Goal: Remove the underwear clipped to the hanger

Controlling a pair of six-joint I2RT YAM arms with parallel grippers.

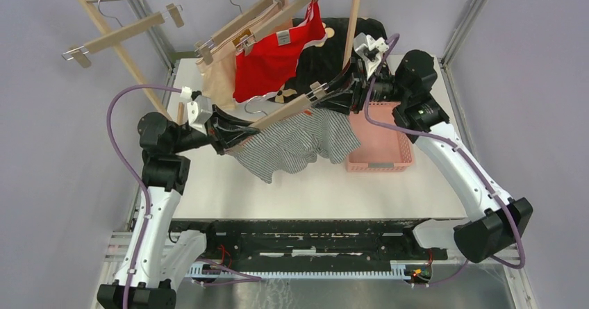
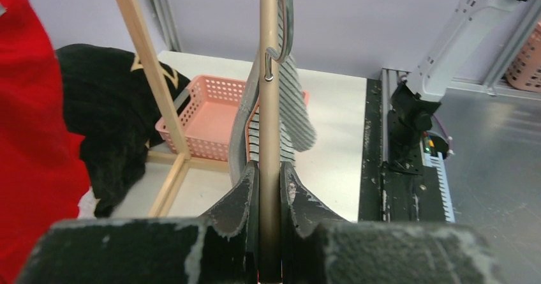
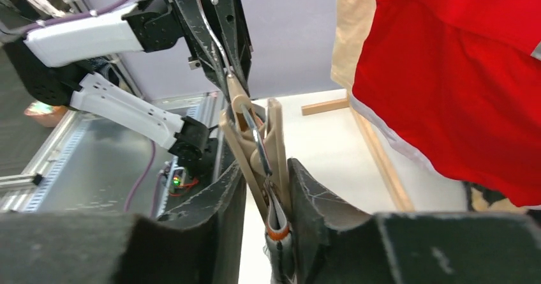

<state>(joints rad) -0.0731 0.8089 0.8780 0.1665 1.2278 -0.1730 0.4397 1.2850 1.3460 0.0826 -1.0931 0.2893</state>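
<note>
Left claw tight on hanger (image 1: 285,111), right claw part open, apparently at its clip (image 3: 274,121), striped underwear (image 1: 299,142) below.

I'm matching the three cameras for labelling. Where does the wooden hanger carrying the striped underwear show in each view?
Top external: the hanger slants across the middle, with the striped underwear hanging below it.
Left wrist: the hanger runs upright down the centre.
Right wrist: the hanger sits centre, slightly left.
Shared landmark: the red underwear, upper centre from above, at the left edge, and upper right.
</note>
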